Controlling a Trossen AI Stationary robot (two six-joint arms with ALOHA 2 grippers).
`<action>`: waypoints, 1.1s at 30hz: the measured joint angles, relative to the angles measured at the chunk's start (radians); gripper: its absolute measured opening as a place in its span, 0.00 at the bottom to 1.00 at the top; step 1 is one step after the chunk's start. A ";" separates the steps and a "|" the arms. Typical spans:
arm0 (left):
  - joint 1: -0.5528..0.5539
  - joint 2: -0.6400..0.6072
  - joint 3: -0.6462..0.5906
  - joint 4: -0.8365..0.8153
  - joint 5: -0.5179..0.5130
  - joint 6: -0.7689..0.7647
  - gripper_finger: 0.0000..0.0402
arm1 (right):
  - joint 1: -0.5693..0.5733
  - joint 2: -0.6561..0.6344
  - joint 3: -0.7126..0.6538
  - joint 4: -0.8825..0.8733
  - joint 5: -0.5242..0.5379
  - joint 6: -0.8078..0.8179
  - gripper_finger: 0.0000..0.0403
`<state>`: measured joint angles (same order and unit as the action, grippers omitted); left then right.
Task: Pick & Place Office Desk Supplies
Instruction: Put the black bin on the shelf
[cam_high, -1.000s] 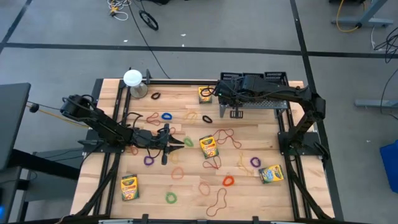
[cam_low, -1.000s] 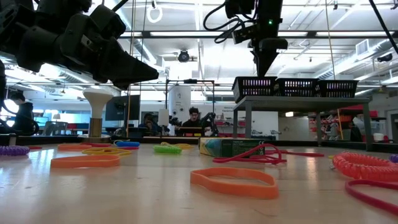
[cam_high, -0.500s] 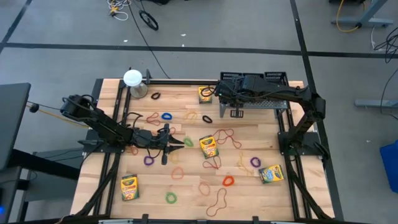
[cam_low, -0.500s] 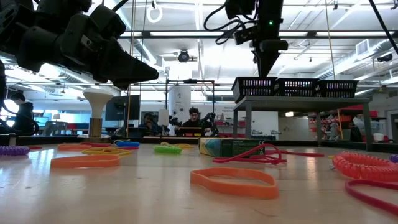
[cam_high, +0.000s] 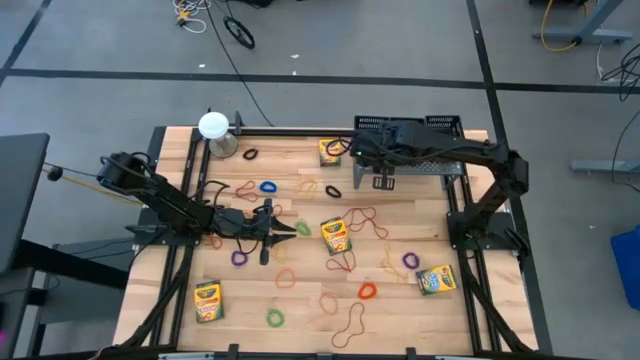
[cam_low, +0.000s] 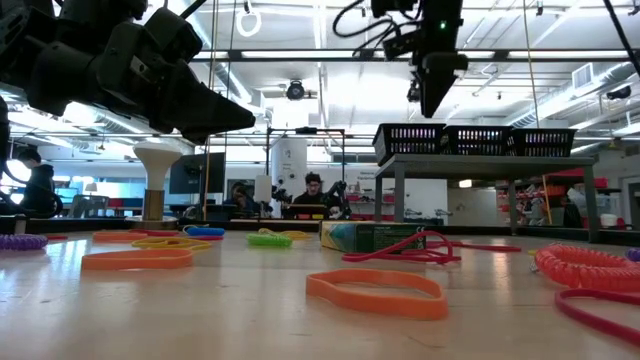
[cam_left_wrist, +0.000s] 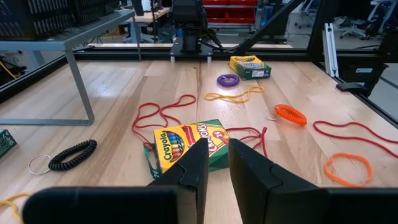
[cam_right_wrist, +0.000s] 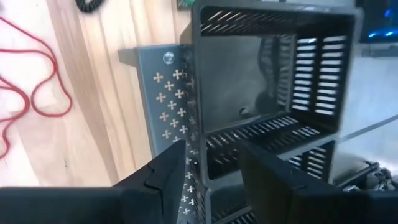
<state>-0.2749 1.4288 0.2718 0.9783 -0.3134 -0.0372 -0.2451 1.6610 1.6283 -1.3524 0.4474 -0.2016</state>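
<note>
Rubber-band loops in red, orange, purple, blue, green and black lie scattered across your pale wooden worktop (cam_high: 420, 215), with four yellow-and-green crayon boxes among them: one near the middle (cam_high: 335, 235), one at the far edge beside the rack (cam_high: 329, 152), one at the near left (cam_high: 207, 300) and one at the near right (cam_high: 436, 279).

Your right pincer (cam_high: 358, 152) hangs high over the left end of the black wire-mesh compartment rack (cam_high: 432, 126), which stands raised on a grey metal stand at the far right. In the right wrist view its two dark fingers (cam_right_wrist: 166, 177) stand apart with a clear gap and nothing between them, looking down into an open mesh compartment (cam_right_wrist: 267, 81).

Your left pincer (cam_high: 295, 229) sits low over the worktop just left of the middle crayon box (cam_left_wrist: 189, 142). Its fingers (cam_left_wrist: 198, 168) are drawn close, a narrow slit between them, gripping nothing. A black coiled loop (cam_left_wrist: 71, 155) lies well to one side, and an orange coiled loop (cam_left_wrist: 290, 114) lies beyond the box.

A white round-topped object (cam_high: 213, 126) stands at the far left corner.
</note>
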 joint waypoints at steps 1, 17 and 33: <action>0.000 0.000 0.000 0.000 0.000 0.000 0.17 | 0.004 -0.012 0.000 0.001 0.002 0.000 0.40; 0.000 0.000 0.000 0.000 0.000 0.000 0.17 | 0.000 -0.170 0.001 0.007 0.026 0.169 0.35; 0.000 0.000 0.000 0.000 0.000 0.000 0.17 | -0.187 -0.152 0.001 0.132 -0.033 0.294 0.06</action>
<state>-0.2749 1.4288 0.2718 0.9779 -0.3134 -0.0372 -0.4316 1.5087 1.6291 -1.2200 0.4145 0.0929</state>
